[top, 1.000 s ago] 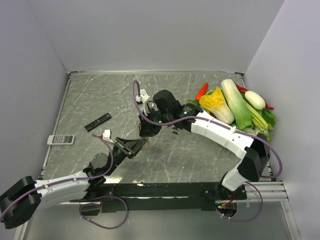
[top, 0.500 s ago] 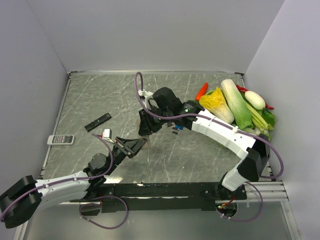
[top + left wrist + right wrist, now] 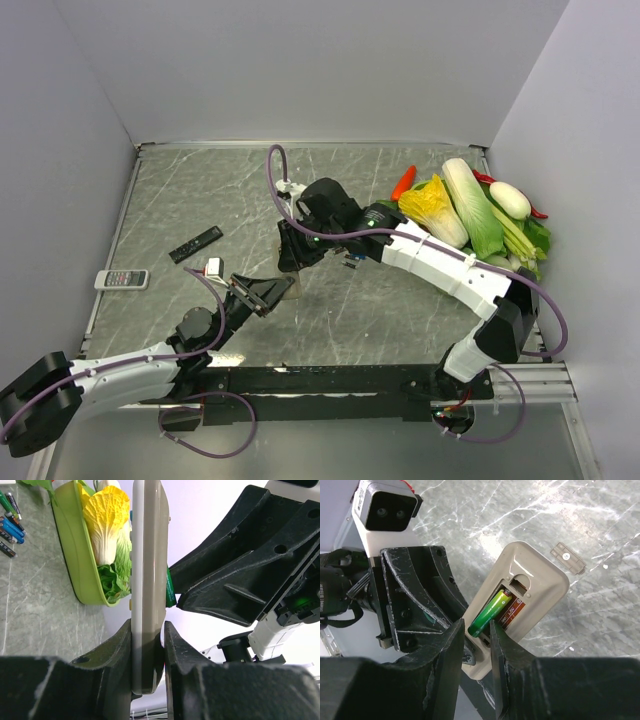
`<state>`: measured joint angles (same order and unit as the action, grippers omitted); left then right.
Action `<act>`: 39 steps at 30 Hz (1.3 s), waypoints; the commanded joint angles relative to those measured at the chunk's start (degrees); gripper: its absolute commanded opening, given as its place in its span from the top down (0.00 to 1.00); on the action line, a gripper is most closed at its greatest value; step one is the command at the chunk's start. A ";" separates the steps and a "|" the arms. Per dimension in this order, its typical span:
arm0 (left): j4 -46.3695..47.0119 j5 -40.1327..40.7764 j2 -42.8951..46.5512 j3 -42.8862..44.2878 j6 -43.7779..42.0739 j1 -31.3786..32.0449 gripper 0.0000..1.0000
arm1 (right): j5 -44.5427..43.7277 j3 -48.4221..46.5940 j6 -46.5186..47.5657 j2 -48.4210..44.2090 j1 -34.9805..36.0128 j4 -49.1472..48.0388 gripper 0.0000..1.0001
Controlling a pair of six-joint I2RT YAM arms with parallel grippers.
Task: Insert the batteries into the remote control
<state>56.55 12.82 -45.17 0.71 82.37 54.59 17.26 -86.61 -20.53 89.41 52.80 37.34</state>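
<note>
Left gripper (image 3: 147,647) clamps the remote control (image 3: 540,587) tight by its front and back faces above the middle of the tabletop (image 3: 400,320), its open back turned to the right gripper (image 3: 477,640). That gripper's fingers stand narrowly apart on either side of a green battery (image 3: 490,611) lying in the battery bay (image 3: 514,611); whether they pinch it cannot be told. Loose batteries (image 3: 352,258) and the battery cover (image 3: 567,556) lie on the tabletop nearby.

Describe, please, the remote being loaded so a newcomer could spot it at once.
On the marble table, mid-front, the left jaws hold the remote control. Its beige back is open, a green battery inside; the dark remote and white remote lie flat leftward.
</note>
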 commanded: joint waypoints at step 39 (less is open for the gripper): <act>22.90 -16.42 -4.49 2.72 -4.85 0.96 0.99 | -2.84 4.16 1.82 7.01 0.56 -7.28 0.89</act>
<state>57.28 10.13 -51.72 0.69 78.67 53.87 14.39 -86.11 -18.33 92.66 52.60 38.72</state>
